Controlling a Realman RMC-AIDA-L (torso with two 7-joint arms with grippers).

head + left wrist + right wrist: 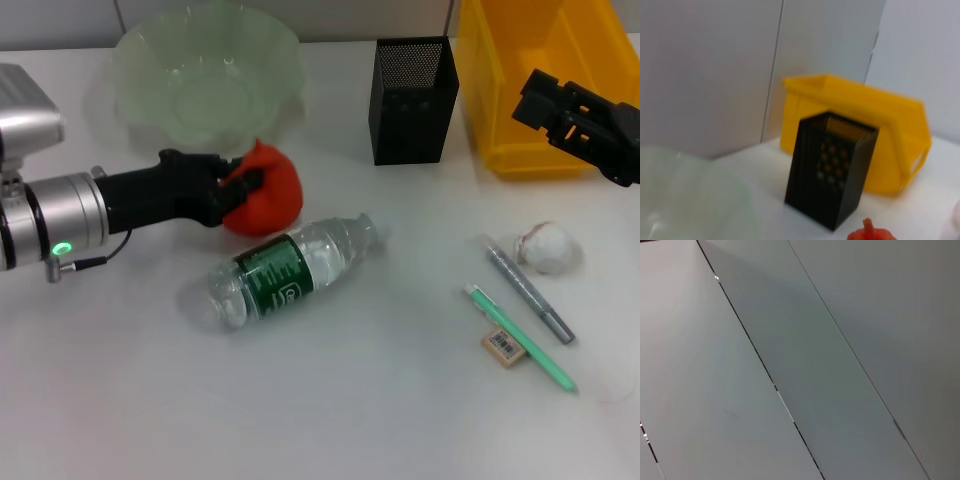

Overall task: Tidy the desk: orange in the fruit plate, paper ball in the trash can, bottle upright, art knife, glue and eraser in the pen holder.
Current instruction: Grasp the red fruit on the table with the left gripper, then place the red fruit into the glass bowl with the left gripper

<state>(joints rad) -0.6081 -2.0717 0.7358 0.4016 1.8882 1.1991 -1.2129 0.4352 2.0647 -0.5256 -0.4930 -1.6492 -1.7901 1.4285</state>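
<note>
My left gripper [240,185] is shut on the red-orange orange [272,200], just in front of the pale-green fruit plate [205,75]. The orange's knob shows in the left wrist view [869,231]. The bottle [290,270] lies on its side in the middle of the desk. The paper ball [548,247], a grey glue pen [530,292], a green art knife [520,340] and the tan eraser [503,346] lie at the right. The black pen holder [413,100] and the yellow trash can [545,80] stand at the back. My right gripper [550,105] hangs at the trash can's front edge.
The left wrist view shows the plate's rim [690,195], the pen holder [830,175] and the trash can [865,130] against a grey wall. The right wrist view shows only wall panels. The desk is white.
</note>
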